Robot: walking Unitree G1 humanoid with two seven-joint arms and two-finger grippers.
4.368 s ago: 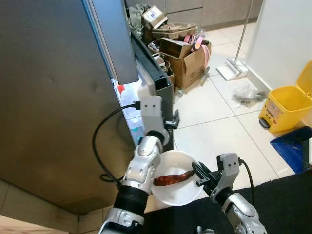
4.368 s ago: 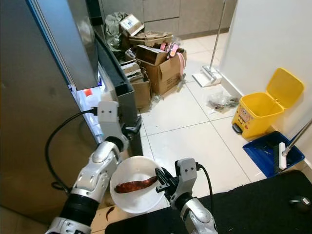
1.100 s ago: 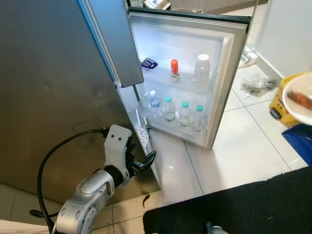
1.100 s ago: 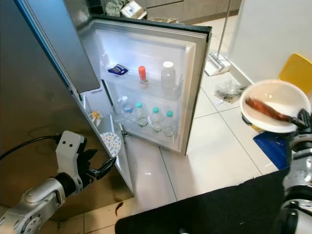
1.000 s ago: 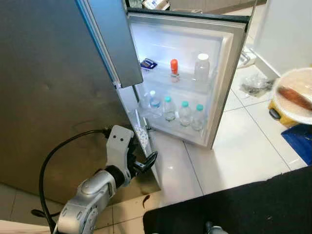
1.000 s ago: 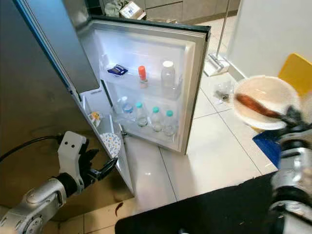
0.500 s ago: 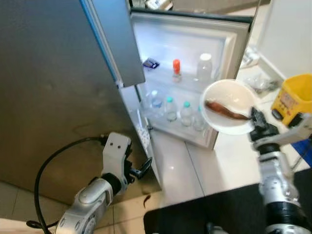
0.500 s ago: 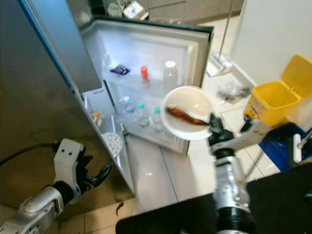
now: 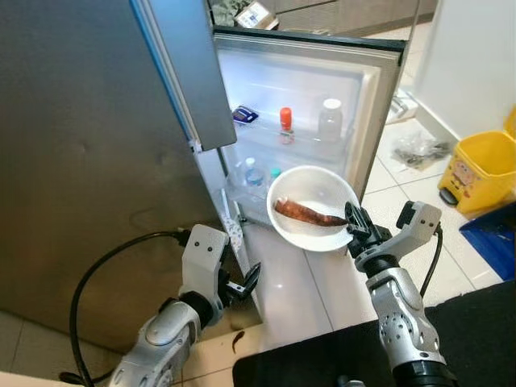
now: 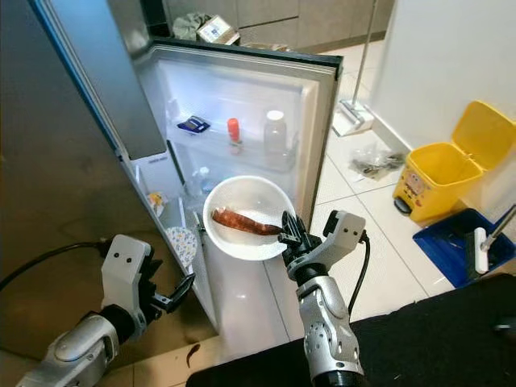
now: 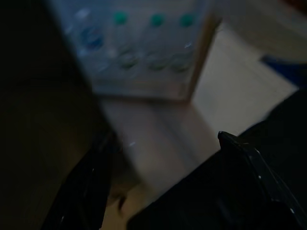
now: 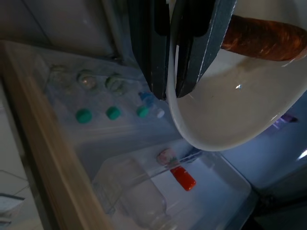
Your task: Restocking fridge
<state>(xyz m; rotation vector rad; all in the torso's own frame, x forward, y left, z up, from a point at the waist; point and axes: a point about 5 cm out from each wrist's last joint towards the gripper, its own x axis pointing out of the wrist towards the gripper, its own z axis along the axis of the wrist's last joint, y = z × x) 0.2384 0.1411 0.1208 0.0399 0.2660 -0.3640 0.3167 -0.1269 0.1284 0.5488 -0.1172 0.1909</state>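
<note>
A white bowl holding a reddish-brown sausage hangs in front of the open fridge door. My right gripper is shut on the bowl's rim; the right wrist view shows its fingers pinching the rim. The lit door shelves hold a red-capped bottle, a white bottle and several green-capped bottles lower down. My left gripper is open, low by the bottom corner of the fridge body, holding nothing.
The steel fridge side stands at the left. A yellow bin and a blue dustpan sit on the white tiles at right. Cardboard boxes lie behind the door. A black mat is nearest me.
My right gripper has carried the bowl leftward and higher, from beside the door to in front of its shelves. The left gripper stays low by the fridge.
</note>
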